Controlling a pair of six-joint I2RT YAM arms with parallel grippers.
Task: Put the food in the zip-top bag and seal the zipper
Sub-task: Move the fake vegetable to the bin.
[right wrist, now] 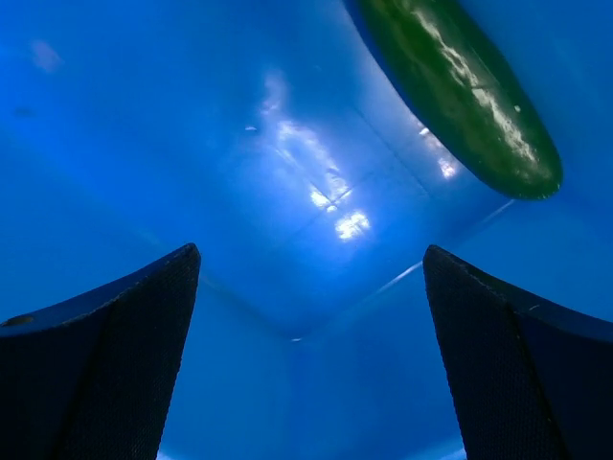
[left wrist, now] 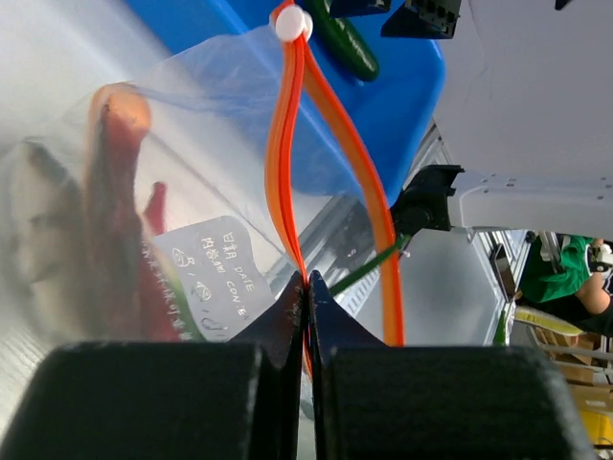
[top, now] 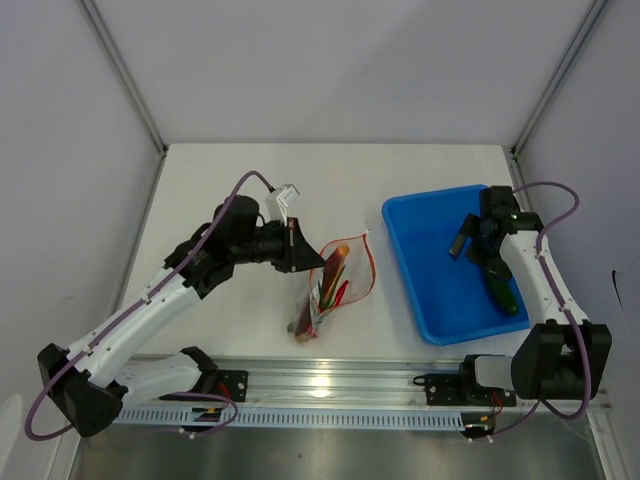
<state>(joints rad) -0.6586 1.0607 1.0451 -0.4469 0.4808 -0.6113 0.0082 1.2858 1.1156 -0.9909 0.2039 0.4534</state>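
The zip-top bag (left wrist: 211, 144) is clear, crinkly, shiny plastic with a smooth orange-red plastic zipper (left wrist: 284, 144), the tray (right wrist: 287, 192) glossy blue plastic catching light, the cucumber (right wrist: 460, 105) glossy dark green, the tabletop (top: 250, 180) matt white, the rail (top: 330, 385) brushed metal, and the jaws of the right gripper (right wrist: 308, 251) matt black and finely grained.

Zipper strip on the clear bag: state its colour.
The zipper strip is orange-red, its slider white; clearest in the left wrist view.

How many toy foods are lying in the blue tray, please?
1: the cucumber, along the right side of the tray, beside the open right pincer. The right arm covers part of the tray, so another could be hidden.
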